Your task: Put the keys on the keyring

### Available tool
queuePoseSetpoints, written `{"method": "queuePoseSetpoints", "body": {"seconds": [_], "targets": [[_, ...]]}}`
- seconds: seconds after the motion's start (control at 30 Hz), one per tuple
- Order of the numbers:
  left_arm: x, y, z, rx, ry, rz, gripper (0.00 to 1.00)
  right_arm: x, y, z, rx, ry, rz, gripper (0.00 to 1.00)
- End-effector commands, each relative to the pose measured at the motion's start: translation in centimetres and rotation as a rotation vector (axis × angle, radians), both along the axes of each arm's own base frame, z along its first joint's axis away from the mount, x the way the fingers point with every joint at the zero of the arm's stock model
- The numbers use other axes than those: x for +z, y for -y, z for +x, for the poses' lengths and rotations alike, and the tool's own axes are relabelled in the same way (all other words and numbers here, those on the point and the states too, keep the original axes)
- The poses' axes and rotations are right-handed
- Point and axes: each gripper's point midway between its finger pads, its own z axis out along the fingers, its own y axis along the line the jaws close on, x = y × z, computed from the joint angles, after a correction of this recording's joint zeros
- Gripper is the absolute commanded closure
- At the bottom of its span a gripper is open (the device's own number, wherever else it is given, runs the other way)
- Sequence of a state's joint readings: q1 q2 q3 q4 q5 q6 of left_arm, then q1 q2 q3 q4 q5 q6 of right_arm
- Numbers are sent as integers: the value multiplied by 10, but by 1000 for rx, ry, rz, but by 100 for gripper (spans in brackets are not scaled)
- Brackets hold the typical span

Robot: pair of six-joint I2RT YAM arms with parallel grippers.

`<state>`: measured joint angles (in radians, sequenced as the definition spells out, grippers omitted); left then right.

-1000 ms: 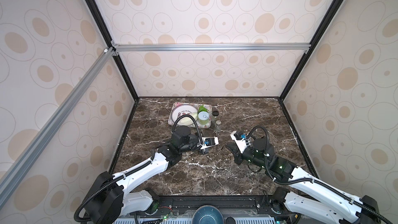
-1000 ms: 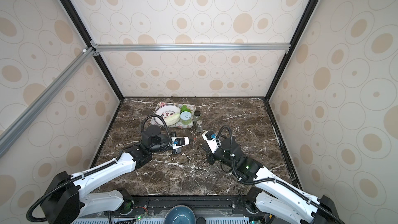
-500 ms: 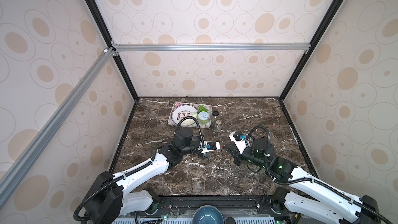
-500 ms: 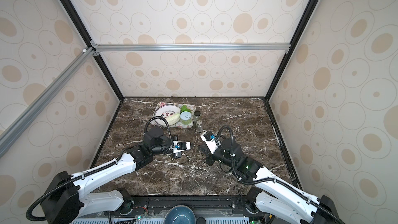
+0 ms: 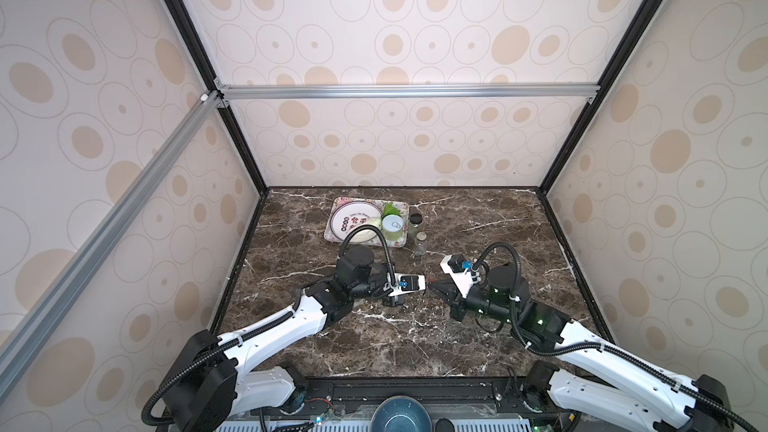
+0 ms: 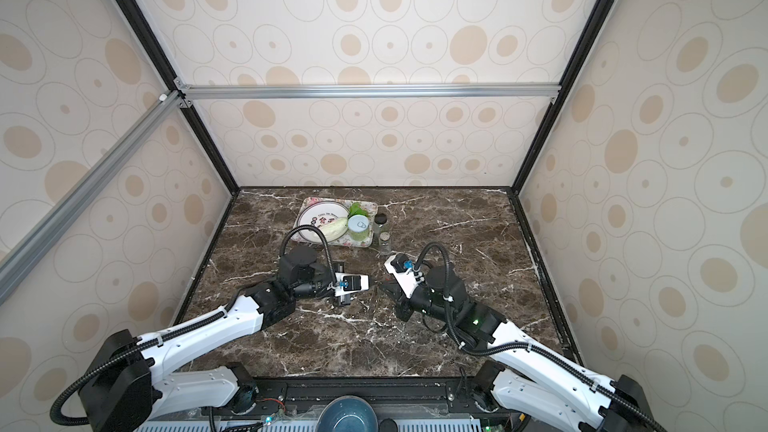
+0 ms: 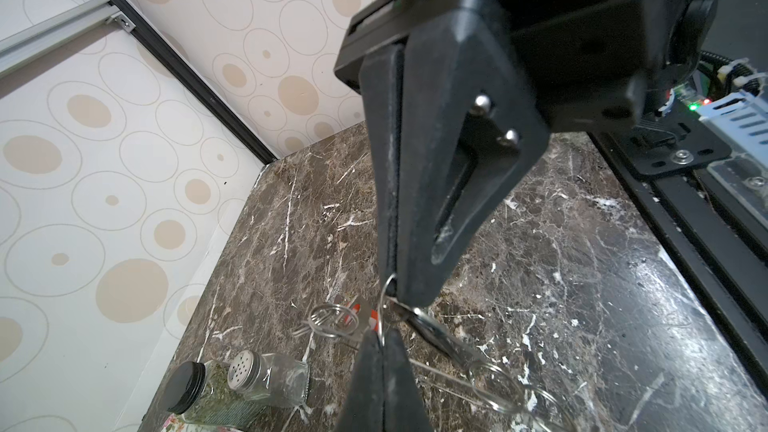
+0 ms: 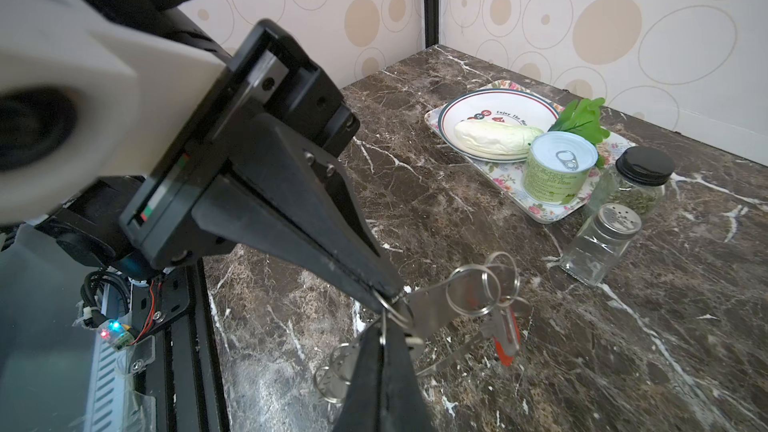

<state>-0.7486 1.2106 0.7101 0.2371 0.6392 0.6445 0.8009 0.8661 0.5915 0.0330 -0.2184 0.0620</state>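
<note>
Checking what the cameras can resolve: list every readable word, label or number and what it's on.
"Enjoy the Mo": rim of the white plate; the rest is unreadable.
Red characters on that plate: partly covered by the cabbage, illegible.
Print on the green can: too small to read.
Nothing else shows text.

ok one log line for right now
left gripper: shut on keyring | right gripper: shut on same keyring, tips meeting over mid-table | keys: silver and red, bunched beside the tips

Left pincer and right pincer have drawn together; tips nearly meet.
</note>
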Motion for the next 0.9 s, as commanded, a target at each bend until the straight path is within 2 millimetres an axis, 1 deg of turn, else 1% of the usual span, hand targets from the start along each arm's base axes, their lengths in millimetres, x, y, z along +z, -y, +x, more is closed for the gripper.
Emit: {"method": "queuePoseSetpoints", "body": {"seconds": [0.0, 0.33, 0.67, 0.83, 0.87], "targets": [[22, 8, -1, -37, 61, -29, 100, 2, -2, 1, -1, 10, 6, 100], [23, 8, -6, -52, 68, -28, 100, -2, 6, 13, -84, 3, -13, 100], [22, 7, -9, -63, 77, -27, 100, -1, 9, 16, -117, 0, 6, 100], [30, 7, -6, -34, 81, -60, 100, -3, 10, 17, -127, 0, 7, 100], [29, 7, -5, -30, 71, -60, 100, -3, 10, 17, -127, 1, 6, 100]]}}
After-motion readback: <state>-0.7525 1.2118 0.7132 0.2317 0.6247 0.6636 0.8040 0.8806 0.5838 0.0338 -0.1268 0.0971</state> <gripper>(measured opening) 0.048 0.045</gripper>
